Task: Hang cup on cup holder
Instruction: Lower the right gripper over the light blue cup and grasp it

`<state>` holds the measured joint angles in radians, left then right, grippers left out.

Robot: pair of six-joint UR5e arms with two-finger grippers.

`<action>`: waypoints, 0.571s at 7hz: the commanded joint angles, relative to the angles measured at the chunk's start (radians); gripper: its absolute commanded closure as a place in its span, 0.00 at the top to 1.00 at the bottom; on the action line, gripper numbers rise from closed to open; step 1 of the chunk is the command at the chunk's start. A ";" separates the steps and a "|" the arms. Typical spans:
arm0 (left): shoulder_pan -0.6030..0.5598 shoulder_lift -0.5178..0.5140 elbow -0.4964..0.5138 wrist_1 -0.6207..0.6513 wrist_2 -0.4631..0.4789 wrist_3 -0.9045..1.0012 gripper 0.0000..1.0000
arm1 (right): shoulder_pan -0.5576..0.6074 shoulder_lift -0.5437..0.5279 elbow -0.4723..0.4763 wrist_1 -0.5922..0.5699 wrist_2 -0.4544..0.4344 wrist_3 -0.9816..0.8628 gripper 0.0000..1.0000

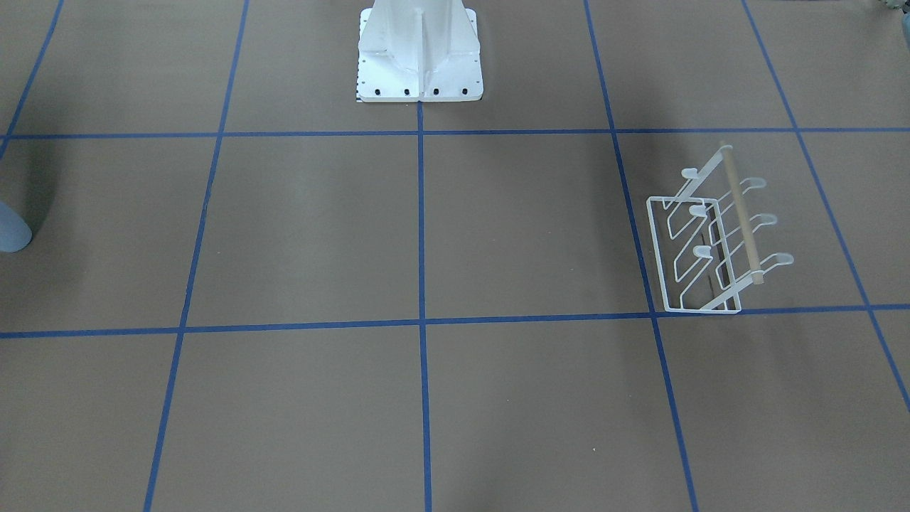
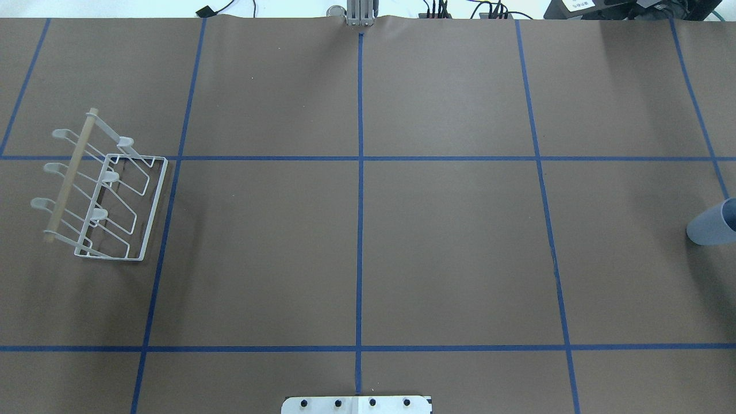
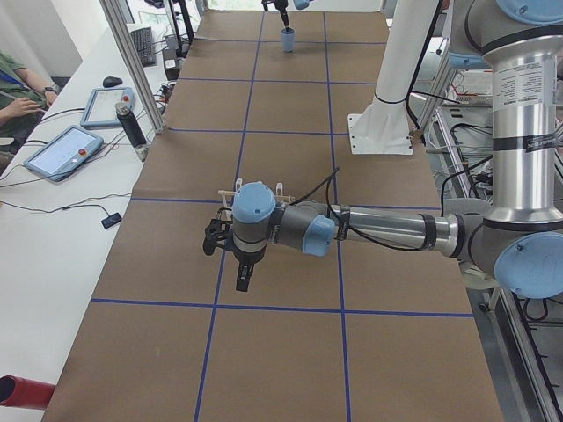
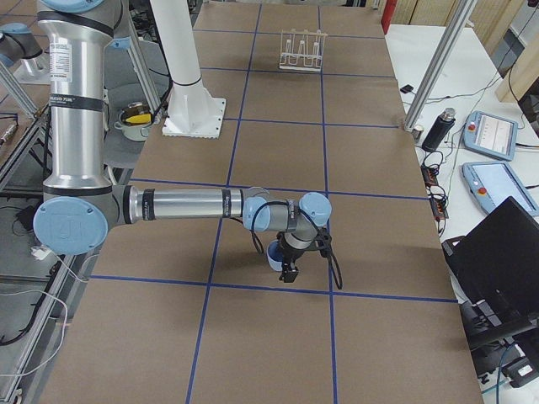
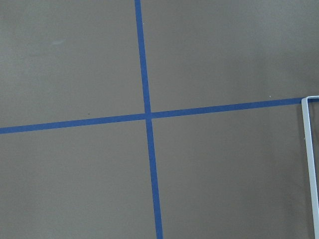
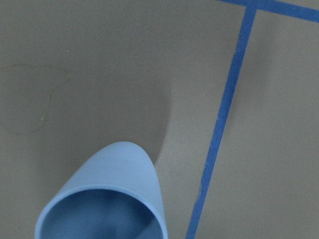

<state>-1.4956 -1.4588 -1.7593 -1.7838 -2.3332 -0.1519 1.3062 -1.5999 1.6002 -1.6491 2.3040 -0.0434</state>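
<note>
While the pale blue-grey tapered cup (image 2: pixel 713 225) is standing mouth-up at the right end of the brown table (image 2: pixel 448 259) by the right jaws, the white wire cup holder with its wooden rod (image 2: pixel 70 174) is sitting at the left end near the left jaws, and I'm failing to tell how wide either pair is.

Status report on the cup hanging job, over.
Left gripper, right gripper: both open. Cup upright on table by right gripper, unhung. Cup holder prongs bare; no obstacle seen between.
</note>
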 commanded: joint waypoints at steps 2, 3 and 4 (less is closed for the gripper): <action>0.000 0.000 0.001 0.000 0.000 0.000 0.99 | -0.010 0.015 -0.049 0.054 0.009 -0.006 0.14; 0.000 0.000 0.003 0.000 0.002 0.000 0.99 | -0.019 0.011 -0.040 0.080 0.015 -0.009 0.00; 0.000 0.000 0.004 0.000 0.002 0.000 0.99 | -0.022 -0.009 -0.037 0.119 0.046 -0.007 0.00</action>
<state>-1.4956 -1.4588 -1.7564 -1.7840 -2.3322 -0.1519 1.2900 -1.5917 1.5585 -1.5721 2.3233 -0.0497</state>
